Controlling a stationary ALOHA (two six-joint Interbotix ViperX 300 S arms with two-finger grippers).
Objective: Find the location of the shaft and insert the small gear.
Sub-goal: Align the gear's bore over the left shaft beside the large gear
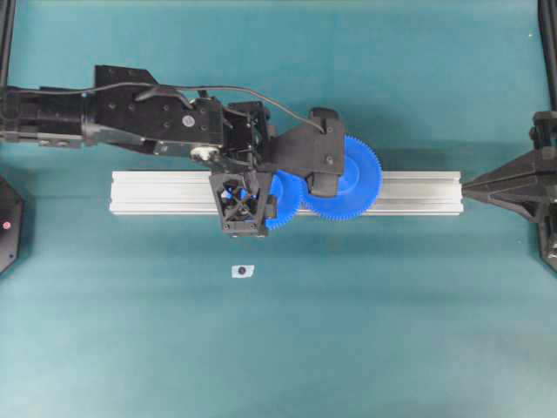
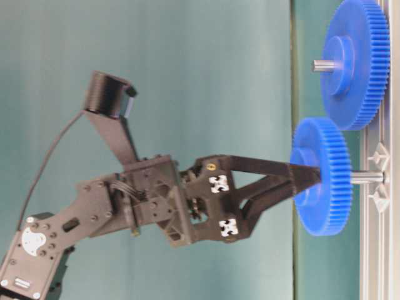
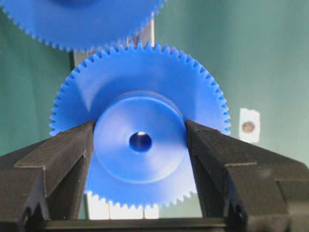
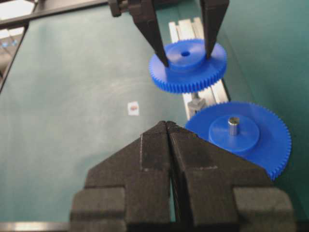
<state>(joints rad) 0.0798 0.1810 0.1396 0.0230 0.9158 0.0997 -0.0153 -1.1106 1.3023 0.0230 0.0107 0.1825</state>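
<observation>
Now L gripper (image 3: 140,145) clamps small gear (image 3: 140,140) by hub, above shaft (image 2: 365,177); R gripper (image 4: 167,126) clenched, idle. Risk: bore off-axis, gear jams/tilts, or teeth clash w/ big gear (image 4: 241,135).

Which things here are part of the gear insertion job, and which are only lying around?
Part of the job:
- small gear, gripped at its hub by left gripper
- shaft

Only lying around:
- large gear
- white tag
- right gripper, shut

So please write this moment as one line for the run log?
left pincer: shut on small gear hub | small gear: off shaft, above rail | large gear: mounted beside | right pincer: shut, away
</observation>
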